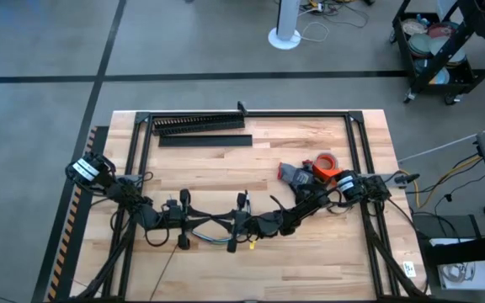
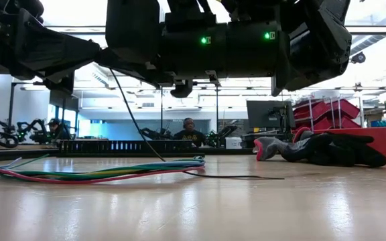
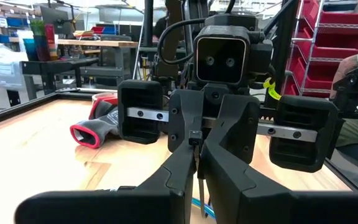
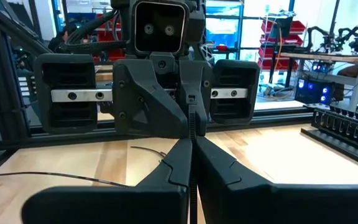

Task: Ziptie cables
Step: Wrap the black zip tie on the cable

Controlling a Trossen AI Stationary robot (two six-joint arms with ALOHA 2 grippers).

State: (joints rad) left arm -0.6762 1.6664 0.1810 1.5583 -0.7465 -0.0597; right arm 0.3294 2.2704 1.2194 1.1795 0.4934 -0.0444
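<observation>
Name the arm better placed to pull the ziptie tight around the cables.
Left, narrowly. The left claw and right claw meet tip to tip, both shut on the ziptie. Only the left wrist view shows the cables just past its own fingers, so it is probably nearer them.

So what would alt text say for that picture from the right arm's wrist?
Two dark robot tools meet tip to tip, both pinching one thin black ziptie held upright between them. Behind lie a pale wooden table, a loose dark strip and a black comb-toothed duct.
</observation>
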